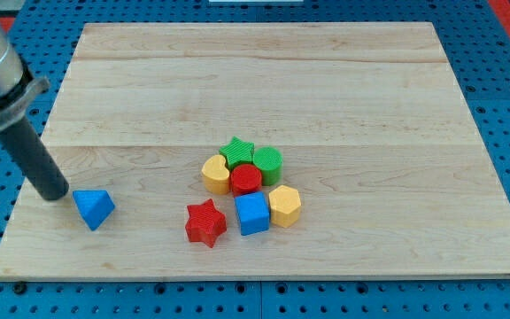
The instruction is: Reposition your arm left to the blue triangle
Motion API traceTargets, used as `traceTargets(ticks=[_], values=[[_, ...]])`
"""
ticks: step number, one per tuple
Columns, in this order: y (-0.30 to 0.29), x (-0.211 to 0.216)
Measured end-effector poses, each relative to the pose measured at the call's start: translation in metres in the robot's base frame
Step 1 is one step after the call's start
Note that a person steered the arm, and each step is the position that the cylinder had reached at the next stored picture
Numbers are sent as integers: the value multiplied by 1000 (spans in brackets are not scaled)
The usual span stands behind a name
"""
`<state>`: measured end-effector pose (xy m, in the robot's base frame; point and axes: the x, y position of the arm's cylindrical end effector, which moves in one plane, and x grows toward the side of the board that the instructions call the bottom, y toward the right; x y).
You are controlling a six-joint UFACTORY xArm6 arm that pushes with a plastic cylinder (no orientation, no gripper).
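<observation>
- We've got my tip [53, 194] down on the wooden surface [326, 80], just left of the blue triangle [93, 208], a sliver apart.
- No fingers on our rod, so there's no spread or pinch to call.
- Well right of the triangle sits the cluster: green star [236, 151], green cylinder [268, 162], red cylinder [246, 178], yellow block [215, 173], yellow hexagon [284, 206], blue cube [252, 213], red star [205, 221].

Blue triangle [93, 208] lies flat near the board's lower-left; apex toward view's bottom.
</observation>
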<state>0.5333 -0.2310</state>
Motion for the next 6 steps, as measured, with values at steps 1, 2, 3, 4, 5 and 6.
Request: traceTargets(ticks=[1, 2, 3, 4, 5, 6], values=[[30, 27], [115, 5], [16, 18], [9, -15], [54, -31], [162, 2]])
